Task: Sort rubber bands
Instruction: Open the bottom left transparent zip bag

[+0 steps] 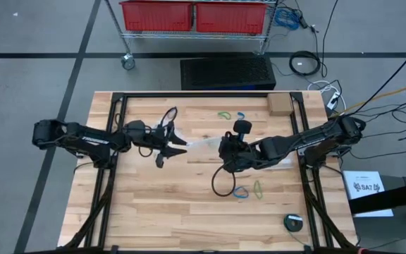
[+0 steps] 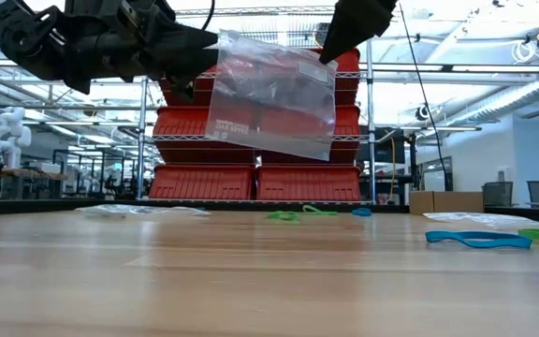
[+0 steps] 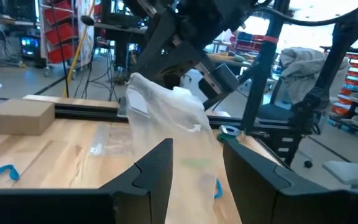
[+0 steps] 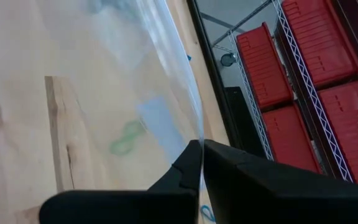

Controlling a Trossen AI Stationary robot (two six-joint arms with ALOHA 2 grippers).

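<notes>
A light wooden table point(image 1: 154, 204) of butcher-block planks carries a few scattered things: a green rubber band point(image 1: 224, 115) and a blue rubber band point(image 1: 240, 114) lie close together near the far edge, with a small cardboard box point(image 1: 279, 104) at the far right corner. Toward the near side a second blue band point(image 1: 242, 192) and a yellow-green band point(image 1: 258, 188) lie just beside each other, and a small round grey object point(image 1: 294, 222) sits near the near right corner, well apart from them

High cam looks straight down, low cam level; both share clear bag point(image 2: 271, 94) w/ wrist cams
</notes>
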